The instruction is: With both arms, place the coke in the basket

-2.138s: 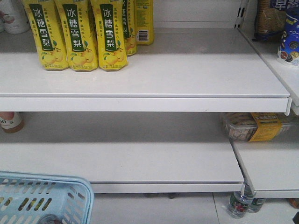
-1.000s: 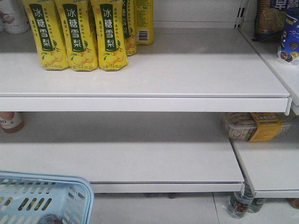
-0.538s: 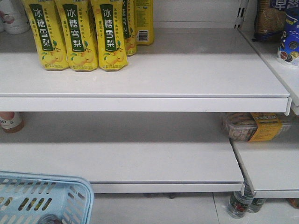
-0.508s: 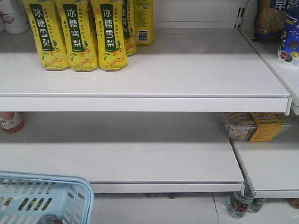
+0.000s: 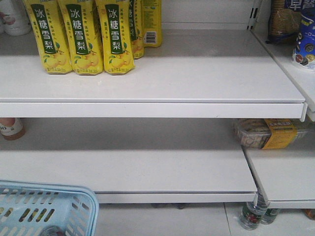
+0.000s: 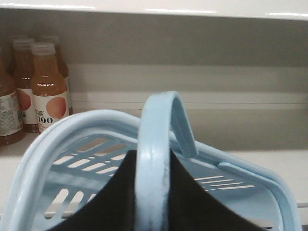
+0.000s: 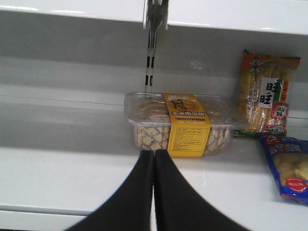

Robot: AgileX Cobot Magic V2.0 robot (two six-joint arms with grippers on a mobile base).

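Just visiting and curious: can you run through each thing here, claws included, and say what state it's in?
Left claw: shut on the basket handle.
Right claw: shut, empty, pointing at the snack box.
Basket: held up by its raised handle.
Snack box: lid on, yellow band around it.
Pear-drink bottles: upright on the top shelf.
Juice bottles: upright, capped.
Coke: cannot tell.

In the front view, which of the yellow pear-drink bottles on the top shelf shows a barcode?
The rear yellow bottle, farthest right in the group, shows a white barcode panel; the three front bottles show green labels with pear pictures.
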